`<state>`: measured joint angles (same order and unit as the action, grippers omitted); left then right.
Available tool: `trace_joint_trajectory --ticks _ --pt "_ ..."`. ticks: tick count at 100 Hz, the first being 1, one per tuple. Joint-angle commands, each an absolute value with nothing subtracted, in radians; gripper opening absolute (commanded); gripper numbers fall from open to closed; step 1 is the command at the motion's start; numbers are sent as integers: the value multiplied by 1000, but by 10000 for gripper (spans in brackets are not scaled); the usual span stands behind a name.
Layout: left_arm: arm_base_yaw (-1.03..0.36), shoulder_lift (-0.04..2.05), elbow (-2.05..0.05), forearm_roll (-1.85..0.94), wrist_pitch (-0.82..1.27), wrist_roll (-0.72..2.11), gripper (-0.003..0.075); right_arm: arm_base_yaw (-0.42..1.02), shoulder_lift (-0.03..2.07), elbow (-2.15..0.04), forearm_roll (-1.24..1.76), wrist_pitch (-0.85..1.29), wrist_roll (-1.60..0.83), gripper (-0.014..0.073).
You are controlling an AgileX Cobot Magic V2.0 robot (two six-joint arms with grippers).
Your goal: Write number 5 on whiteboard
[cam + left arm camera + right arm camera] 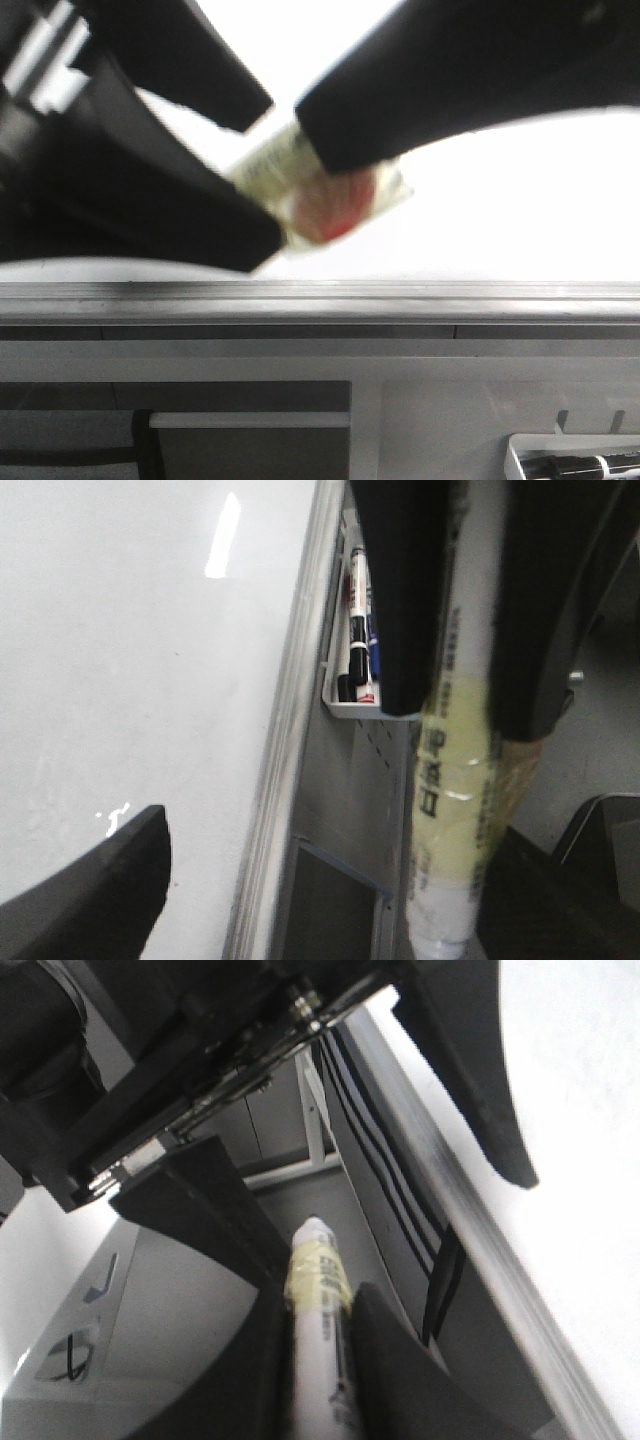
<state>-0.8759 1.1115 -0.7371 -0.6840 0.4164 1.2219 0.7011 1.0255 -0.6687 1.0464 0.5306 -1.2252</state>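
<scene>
Front view: two black pincers are crowding the upper half, blurred. The right pincer [300, 150] is clenching a white marker pen [330, 195] wrapped in yellowish tape, with a reddish end facing the camera. The left pincer [240, 170] is showing two dark fingers, one above and one below the pen; whether they are touching it cannot be told here. Behind both pincers the whiteboard [520, 210] is glaring bright, and beneath them its grey metal rail [320, 300] is running across. A small tray [575, 462] with a dark marker is sitting far below and off to the right pincer's side. No stroke of the number 5 is showing.

Left wrist view: the marker pen [455, 810] is running between two black fingers [400, 600] that are pressing on it, printed text and tape [460, 740] showing plainly. The whiteboard [130, 680] is lying beside this pincer, bare except for glare and tiny specks. This view is also showing the tray [350, 705] holding several markers, just beyond the rail [290, 740].

Right wrist view: the right pincer [318, 1360] is grasping the pen [320, 1310] between its fingers. The left pincer's fingers [200, 1220] are spread apart, one on each side of the pen's tip, so that pincer is released. The whiteboard [590, 1160] is lying alongside.
</scene>
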Motion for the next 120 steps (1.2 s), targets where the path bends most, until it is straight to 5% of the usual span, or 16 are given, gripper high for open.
trace_joint_trajectory --ticks 1,17,69,101,120 --pt "-881 1019 -780 -796 342 1138 566 706 996 -696 1058 481 -1231 -60" --pt "-835 871 -769 -796 326 1013 495 706 934 -690 1034 435 -1231 -60" --pt "-538 464 -508 -830 330 711 -21 703 816 -663 992 280 -1182 -60" --pt "-538 461 -496 -873 342 711 -20 699 947 -786 943 227 -1116 -42" --pt "-538 461 -496 -873 356 711 -20 640 924 -846 587 407 -726 -39"
